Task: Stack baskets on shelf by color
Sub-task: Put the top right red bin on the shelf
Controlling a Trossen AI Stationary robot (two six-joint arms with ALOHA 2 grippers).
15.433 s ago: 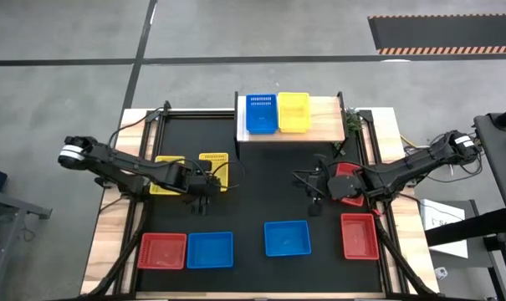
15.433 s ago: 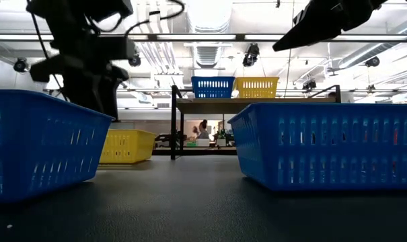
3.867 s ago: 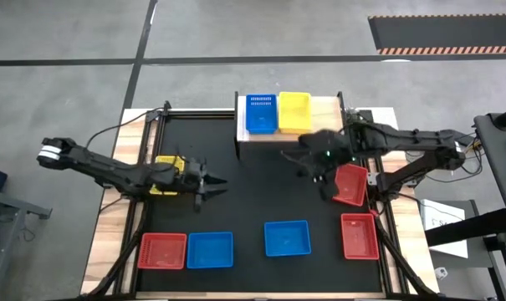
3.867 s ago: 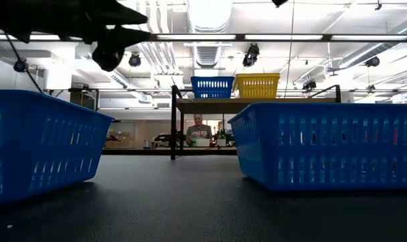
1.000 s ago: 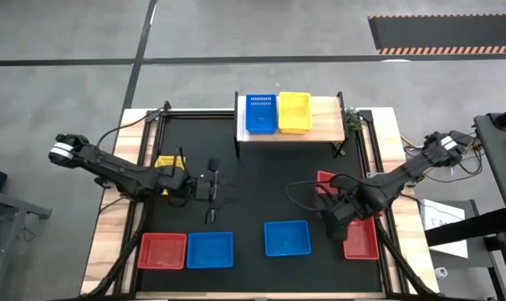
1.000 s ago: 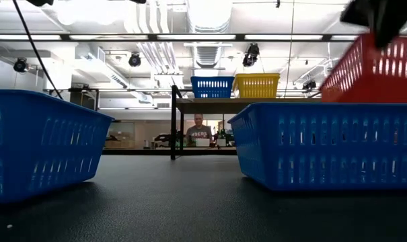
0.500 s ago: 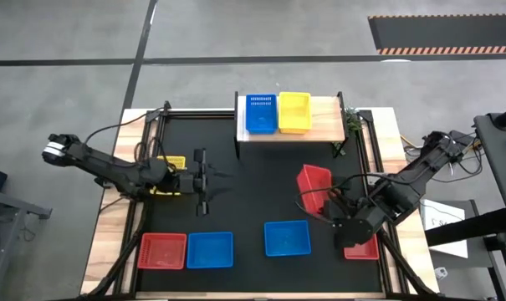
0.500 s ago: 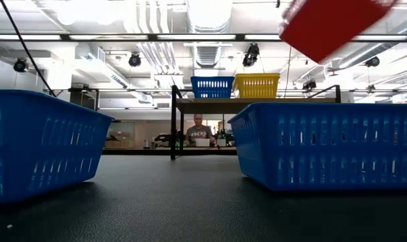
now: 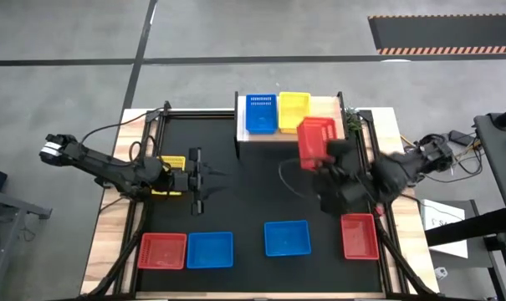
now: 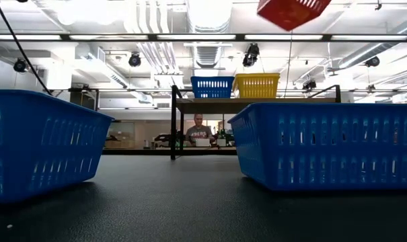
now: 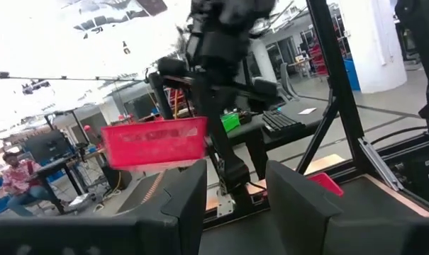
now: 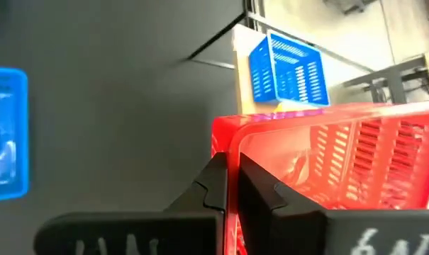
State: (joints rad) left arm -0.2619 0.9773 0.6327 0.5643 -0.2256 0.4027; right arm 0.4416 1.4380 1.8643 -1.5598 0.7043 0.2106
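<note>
Aloft, the right hand (image 12: 232,185) pinches a red basket's (image 9: 316,141) rim tight beside the shelf (image 9: 328,128).

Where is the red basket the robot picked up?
The red basket is up in the air in the right gripper, at the shelf's front right edge, beside the yellow basket.

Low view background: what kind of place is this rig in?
Probably an industrial lab or workshop hall: exposed ceiling ducts and hanging lights, a person at a desk beyond the shelf, and bare concrete floor around the table.
</note>
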